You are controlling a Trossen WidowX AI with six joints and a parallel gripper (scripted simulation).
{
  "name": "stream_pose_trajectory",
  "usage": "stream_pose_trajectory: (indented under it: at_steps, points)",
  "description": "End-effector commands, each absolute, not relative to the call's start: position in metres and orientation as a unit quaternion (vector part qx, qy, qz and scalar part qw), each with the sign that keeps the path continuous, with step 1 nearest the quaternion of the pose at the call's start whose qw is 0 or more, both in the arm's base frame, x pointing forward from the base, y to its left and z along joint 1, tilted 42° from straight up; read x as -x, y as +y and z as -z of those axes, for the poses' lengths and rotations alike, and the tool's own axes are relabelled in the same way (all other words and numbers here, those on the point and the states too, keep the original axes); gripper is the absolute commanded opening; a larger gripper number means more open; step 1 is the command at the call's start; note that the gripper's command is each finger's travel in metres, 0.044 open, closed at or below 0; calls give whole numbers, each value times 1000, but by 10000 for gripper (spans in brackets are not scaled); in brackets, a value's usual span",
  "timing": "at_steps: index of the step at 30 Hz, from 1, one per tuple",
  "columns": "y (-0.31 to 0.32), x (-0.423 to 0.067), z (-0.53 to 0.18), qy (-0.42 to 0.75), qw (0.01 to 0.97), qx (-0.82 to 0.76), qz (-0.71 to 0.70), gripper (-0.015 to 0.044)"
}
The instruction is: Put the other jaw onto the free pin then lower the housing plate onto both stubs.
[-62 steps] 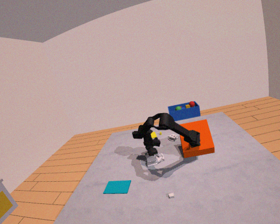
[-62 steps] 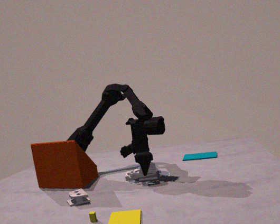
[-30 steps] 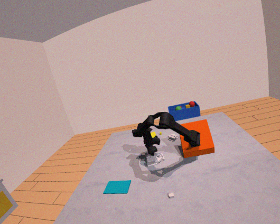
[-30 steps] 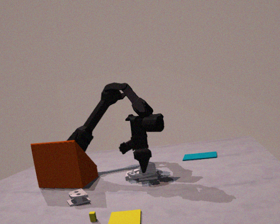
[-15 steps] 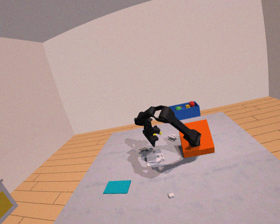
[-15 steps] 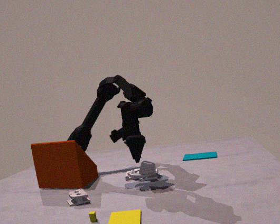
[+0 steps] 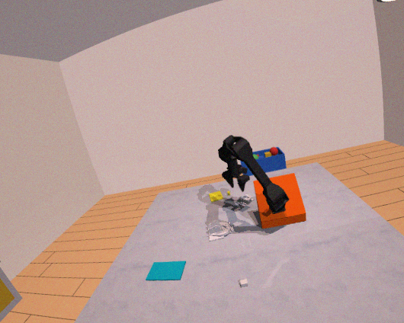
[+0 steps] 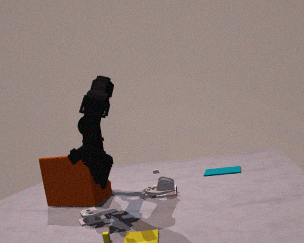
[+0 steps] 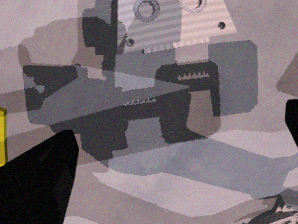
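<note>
My gripper (image 7: 235,188) (image 8: 104,184) (image 9: 184,125) is open and empty, high above the table, near the housing plate. The pale housing plate (image 7: 248,199) (image 8: 88,213) (image 9: 207,25) lies on the table beside the orange block; the wrist view shows its ribbed face with two round bosses, cut off at the top. The pale base assembly (image 7: 216,238) (image 8: 151,190) stands apart from it, nearer the table's middle. A ribbed grey jaw (image 8: 166,184) stands up on the base. The second jaw, the pins and whether the teeth mesh are too small to make out. Only a corner of the assembly shows in the wrist view.
An orange block (image 7: 282,196) (image 8: 70,183) stands beside the arm's base. A yellow slab (image 7: 216,196) (image 8: 145,236) and small yellow piece (image 7: 229,193) (image 8: 106,237) lie near the housing plate. A teal plate (image 7: 166,270) (image 8: 223,171), small white block (image 7: 243,283) (image 8: 156,171) and blue bin (image 7: 269,164) are farther off.
</note>
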State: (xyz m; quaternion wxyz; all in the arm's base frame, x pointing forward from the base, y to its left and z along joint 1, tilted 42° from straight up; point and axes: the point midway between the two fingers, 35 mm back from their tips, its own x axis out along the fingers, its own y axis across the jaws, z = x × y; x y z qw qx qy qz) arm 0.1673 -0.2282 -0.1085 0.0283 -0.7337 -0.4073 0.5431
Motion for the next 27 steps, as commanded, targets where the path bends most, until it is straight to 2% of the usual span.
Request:
stream_pose_trajectory:
  at_steps: [1, 9, 14, 27]
  points:
    - [-239, -133, 125, -431, 11, 733, -526, 440]
    - [-238, -133, 127, -431, 11, 733, -526, 440]
    - [-212, -135, 153, -432, 11, 733, -526, 440]
    - [-212, -135, 153, -432, 11, 733, -526, 440]
